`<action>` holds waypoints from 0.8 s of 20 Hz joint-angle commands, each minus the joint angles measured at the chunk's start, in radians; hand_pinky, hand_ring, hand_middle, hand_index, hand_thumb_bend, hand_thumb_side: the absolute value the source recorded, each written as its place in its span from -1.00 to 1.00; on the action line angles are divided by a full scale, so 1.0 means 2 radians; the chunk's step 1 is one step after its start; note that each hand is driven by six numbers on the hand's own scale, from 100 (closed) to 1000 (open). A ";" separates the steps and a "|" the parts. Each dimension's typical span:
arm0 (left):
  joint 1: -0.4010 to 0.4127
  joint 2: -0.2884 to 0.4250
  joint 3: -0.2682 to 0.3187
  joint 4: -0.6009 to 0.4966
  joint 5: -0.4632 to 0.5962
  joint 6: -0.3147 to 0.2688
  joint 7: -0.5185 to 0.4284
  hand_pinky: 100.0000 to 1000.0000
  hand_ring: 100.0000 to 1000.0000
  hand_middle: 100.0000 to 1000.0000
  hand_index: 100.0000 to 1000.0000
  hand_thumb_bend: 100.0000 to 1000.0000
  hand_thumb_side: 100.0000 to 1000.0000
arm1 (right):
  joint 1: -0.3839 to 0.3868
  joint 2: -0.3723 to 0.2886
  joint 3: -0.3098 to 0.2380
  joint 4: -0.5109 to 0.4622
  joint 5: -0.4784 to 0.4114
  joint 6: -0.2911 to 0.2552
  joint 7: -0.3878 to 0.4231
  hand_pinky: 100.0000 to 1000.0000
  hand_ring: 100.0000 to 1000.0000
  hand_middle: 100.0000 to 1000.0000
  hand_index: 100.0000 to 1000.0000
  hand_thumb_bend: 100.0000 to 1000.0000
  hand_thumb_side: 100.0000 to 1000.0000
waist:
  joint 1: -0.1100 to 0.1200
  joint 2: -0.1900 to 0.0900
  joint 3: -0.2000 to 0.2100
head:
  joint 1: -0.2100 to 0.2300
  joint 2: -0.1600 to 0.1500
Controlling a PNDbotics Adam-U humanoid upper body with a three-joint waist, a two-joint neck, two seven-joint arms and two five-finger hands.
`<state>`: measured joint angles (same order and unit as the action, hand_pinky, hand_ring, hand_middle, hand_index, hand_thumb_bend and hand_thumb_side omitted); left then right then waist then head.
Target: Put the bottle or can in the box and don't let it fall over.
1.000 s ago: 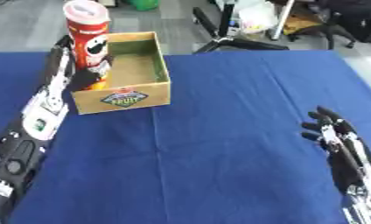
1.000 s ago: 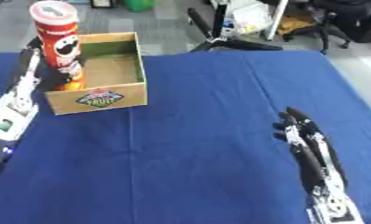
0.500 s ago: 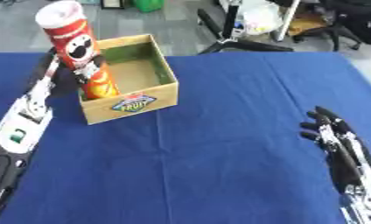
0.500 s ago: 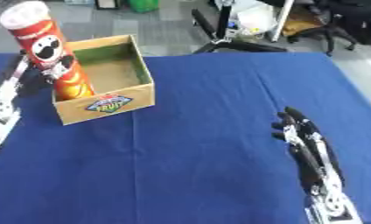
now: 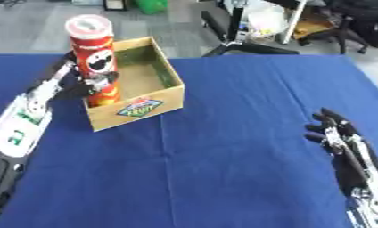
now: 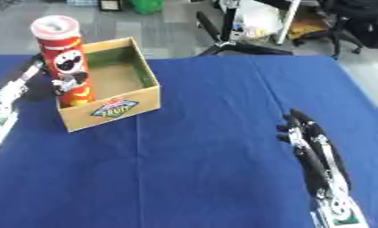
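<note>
The tall red cylindrical crisp can (image 5: pixel 94 60) stands upright, long axis vertical, in the near-left corner of the open cardboard box (image 5: pixel 160 80). The left hand (image 5: pixel 81 84) has its fingers curled round the can's lower part. The right hand (image 5: pixel 338 136) is held open, well apart, above the blue tabletop (image 5: pixel 223 156).

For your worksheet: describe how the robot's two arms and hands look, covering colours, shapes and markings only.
The left arm wears white shell panels with small green markings over black segments, ending in a slim black left hand. The right hand is black with silver-grey strips along thin fingers, and a white wrist panel bears a green mark.
</note>
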<state>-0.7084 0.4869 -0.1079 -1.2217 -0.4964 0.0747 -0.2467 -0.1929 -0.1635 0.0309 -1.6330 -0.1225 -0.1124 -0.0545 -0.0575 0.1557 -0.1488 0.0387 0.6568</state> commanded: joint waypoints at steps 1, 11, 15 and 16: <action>-0.004 0.022 0.008 -0.017 -0.022 0.001 -0.015 0.68 0.82 1.00 1.00 0.23 0.36 | -0.006 -0.010 -0.005 -0.004 0.003 -0.001 0.000 0.42 0.46 0.55 0.73 -1.00 0.05 | 0.002 -0.009 0.000 | -0.002 -0.005; 0.078 0.053 0.054 -0.156 0.014 0.026 0.038 0.64 0.79 0.99 1.00 0.01 0.37 | -0.005 -0.012 -0.010 -0.005 0.004 -0.002 -0.003 0.42 0.46 0.55 0.73 -1.00 0.06 | 0.005 -0.008 0.011 | -0.008 -0.007; 0.129 0.056 0.076 -0.223 0.034 0.045 0.072 0.62 0.78 0.97 1.00 -0.06 0.37 | -0.004 -0.013 -0.011 -0.006 0.004 -0.002 -0.004 0.42 0.46 0.55 0.73 -1.00 0.06 | 0.006 -0.008 0.017 | -0.010 -0.006; 0.142 0.055 0.082 -0.238 0.038 0.049 0.081 0.61 0.77 0.97 1.00 -0.12 0.38 | -0.004 -0.013 -0.011 -0.006 0.005 -0.002 -0.004 0.42 0.46 0.55 0.73 -1.00 0.06 | 0.007 -0.008 0.018 | -0.011 -0.006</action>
<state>-0.4160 0.5651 0.0319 -1.6445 -0.4331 0.1639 -0.1074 -0.1926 -0.1643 0.0181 -1.6309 -0.1186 -0.1156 -0.0600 -0.0483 0.1557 -0.1127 0.0218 0.6562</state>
